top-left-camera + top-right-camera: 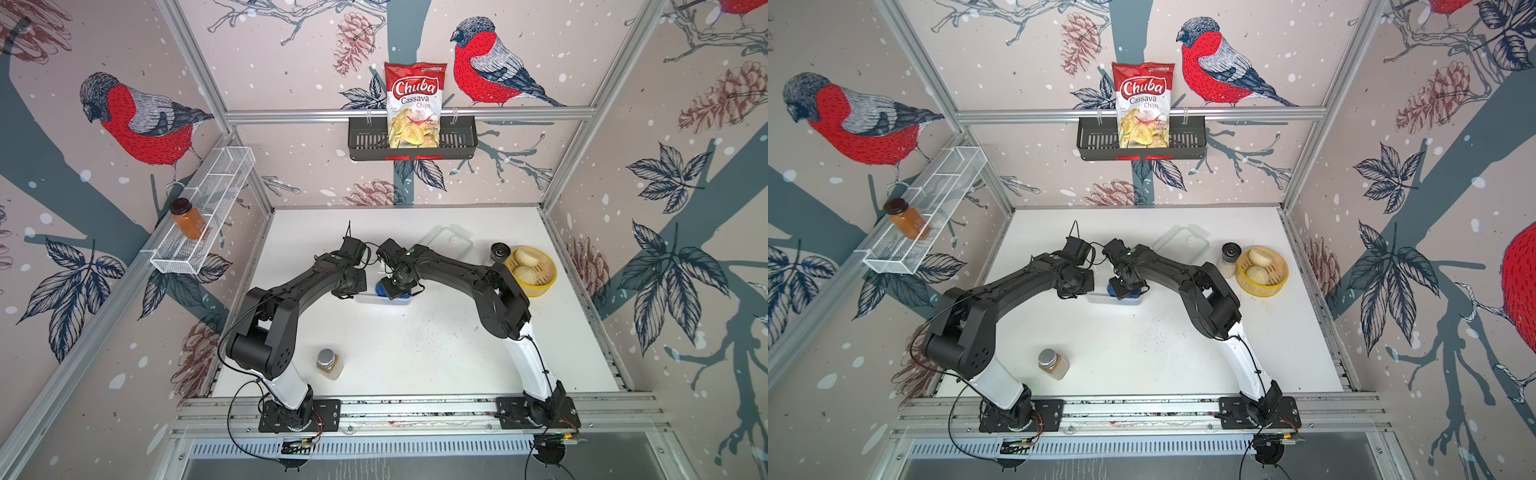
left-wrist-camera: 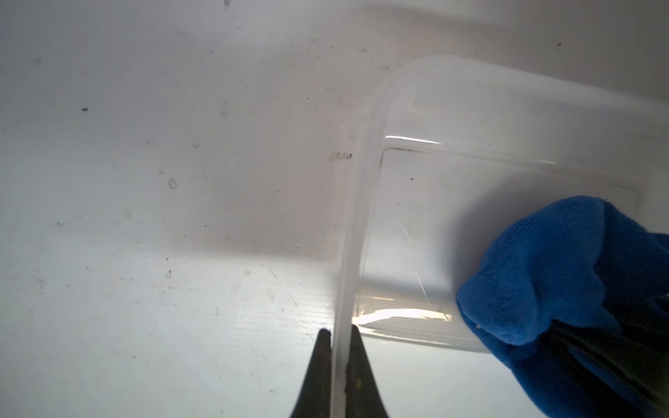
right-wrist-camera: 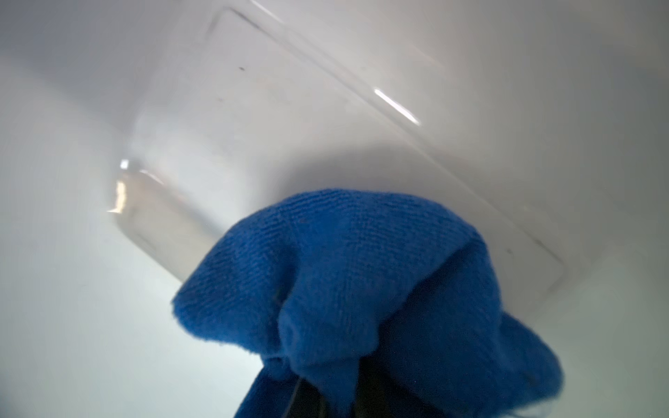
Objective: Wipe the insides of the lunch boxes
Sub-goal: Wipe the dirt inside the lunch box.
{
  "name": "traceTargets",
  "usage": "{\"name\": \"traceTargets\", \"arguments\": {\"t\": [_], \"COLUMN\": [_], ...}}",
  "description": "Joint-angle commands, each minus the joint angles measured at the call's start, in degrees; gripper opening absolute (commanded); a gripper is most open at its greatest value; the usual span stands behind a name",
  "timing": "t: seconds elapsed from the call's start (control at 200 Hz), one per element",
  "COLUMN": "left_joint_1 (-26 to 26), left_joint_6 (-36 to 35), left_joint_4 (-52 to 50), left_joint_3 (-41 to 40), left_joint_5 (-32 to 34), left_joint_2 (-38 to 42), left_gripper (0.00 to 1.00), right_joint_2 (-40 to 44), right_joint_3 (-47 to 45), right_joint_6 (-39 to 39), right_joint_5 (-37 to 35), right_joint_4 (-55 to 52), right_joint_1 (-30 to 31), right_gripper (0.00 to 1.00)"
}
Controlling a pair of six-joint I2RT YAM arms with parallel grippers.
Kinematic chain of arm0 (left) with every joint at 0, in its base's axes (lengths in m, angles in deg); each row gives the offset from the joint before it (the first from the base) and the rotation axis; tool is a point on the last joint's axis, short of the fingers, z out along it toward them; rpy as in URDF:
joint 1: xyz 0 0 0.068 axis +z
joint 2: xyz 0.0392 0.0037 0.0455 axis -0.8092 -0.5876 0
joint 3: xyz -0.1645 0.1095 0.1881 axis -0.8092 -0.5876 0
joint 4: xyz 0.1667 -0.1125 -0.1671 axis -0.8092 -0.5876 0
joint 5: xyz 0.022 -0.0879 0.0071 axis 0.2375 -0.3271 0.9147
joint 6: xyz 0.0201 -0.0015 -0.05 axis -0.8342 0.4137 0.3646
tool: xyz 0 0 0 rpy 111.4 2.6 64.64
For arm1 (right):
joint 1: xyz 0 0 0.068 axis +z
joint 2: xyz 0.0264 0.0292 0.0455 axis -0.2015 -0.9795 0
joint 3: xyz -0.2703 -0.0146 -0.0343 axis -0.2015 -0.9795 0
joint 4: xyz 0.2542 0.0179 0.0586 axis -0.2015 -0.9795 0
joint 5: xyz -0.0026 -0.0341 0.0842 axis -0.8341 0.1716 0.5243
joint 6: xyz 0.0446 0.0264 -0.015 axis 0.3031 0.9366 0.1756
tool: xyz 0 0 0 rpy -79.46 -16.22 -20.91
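Pinching lunch box [image 2: 362,202] rim: left hand [image 2: 340,330]; blue cloth [image 2: 564,275] inside.

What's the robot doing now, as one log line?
left fingers: shut on lunch box wall | right fingers: shut on blue cloth, inside box | lid: off

You have open white surface [image 1: 415,345] across the near middle. A silver-capped glass spice jar [image 1: 329,364] stands at near left, while a second clear lunch box [image 1: 446,245], black-topped shaker [image 1: 500,251] and round yellow steamer basket [image 1: 540,289] crowd far right.
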Motion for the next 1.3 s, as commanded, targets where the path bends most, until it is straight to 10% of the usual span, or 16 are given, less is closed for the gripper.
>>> {"name": "traceTargets", "arguments": {"t": [0.0,0.5,1.296], "left_joint_1": [0.16,-2.01,-3.71], "left_joint_6": [2.33,1.23,0.72], "left_joint_4": [3.89,4.96,4.79], "left_joint_3": [0.47,0.49,2.83], "left_joint_5": [3.87,1.58,0.6], "left_joint_2": [-0.26,-0.46,-4.32], "left_gripper": [0.0,0.0,0.0], "right_joint_2": [-0.53,-9.35,-19.02], "right_joint_3": [1.04,17.47,25.42], "right_joint_6": [-0.34,5.76,8.37], "right_joint_5": [-12.09,-15.91,21.96], "right_joint_4": [-9.49,-3.12,9.31], "right_joint_1": [0.0,-5.69,-2.58], "right_gripper": [0.0,0.0,0.0]}}
